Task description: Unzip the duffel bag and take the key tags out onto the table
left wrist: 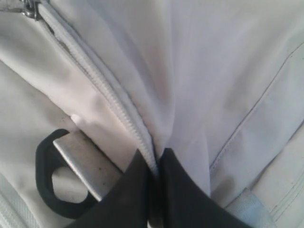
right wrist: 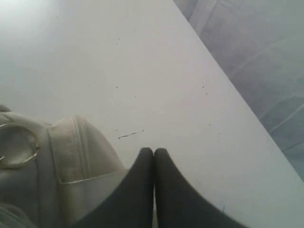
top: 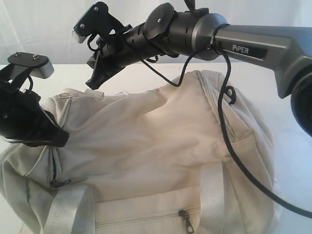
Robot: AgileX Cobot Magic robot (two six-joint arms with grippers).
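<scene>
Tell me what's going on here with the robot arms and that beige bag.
A robot is working on a beige duffel bag lying on a white table. The left tool is pinched shut on the bag's fabric right at the main zipper, near one end. The right tool is shut on nothing, held in the air over the bag's far edge. The zipper looks closed, and no key tags are in view.

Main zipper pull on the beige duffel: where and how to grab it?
Pinch the small dark metal pull tab dangling at the zipper's end on the beige fabric duffel bag. Probably come from above, jaws across its thin faces.
</scene>
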